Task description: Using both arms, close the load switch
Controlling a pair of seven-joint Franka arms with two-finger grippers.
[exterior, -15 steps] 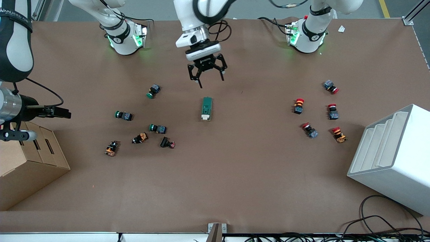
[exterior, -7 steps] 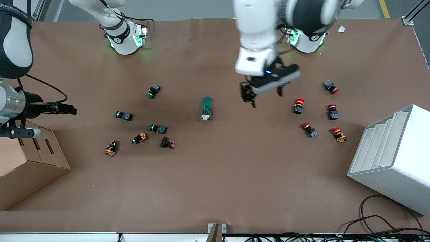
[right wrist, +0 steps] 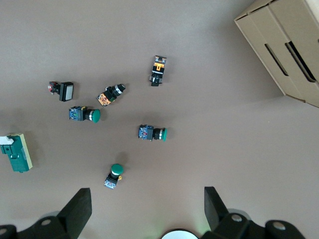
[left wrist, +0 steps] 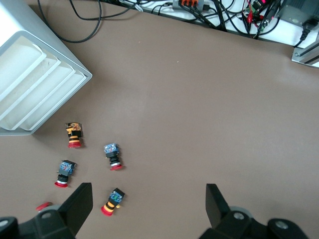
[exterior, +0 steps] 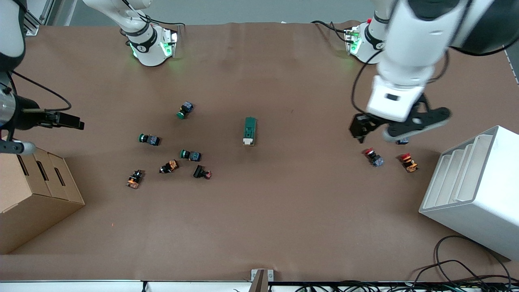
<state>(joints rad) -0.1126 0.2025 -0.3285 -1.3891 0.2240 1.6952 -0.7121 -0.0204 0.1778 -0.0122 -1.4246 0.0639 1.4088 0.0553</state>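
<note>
- Load switch (exterior: 249,131) lies alone at mid-table, its long axis running from the robots' bases toward the front camera, white lever end nearer that camera; in the right wrist view (right wrist: 16,152) it sits well clear of the green push-buttons (right wrist: 84,114).
- Left gripper (exterior: 395,129) hangs over the red push-buttons (exterior: 374,157) near the white rack (exterior: 474,186), fingers (left wrist: 79,205) spread apart and empty, well away from the switch.
- Right gripper (exterior: 67,120) hovers over the cardboard box (exterior: 32,194) end, fingers (right wrist: 77,211) parted and empty.
- I judge neither arm close; the left is rising and moving away from the switch.
</note>
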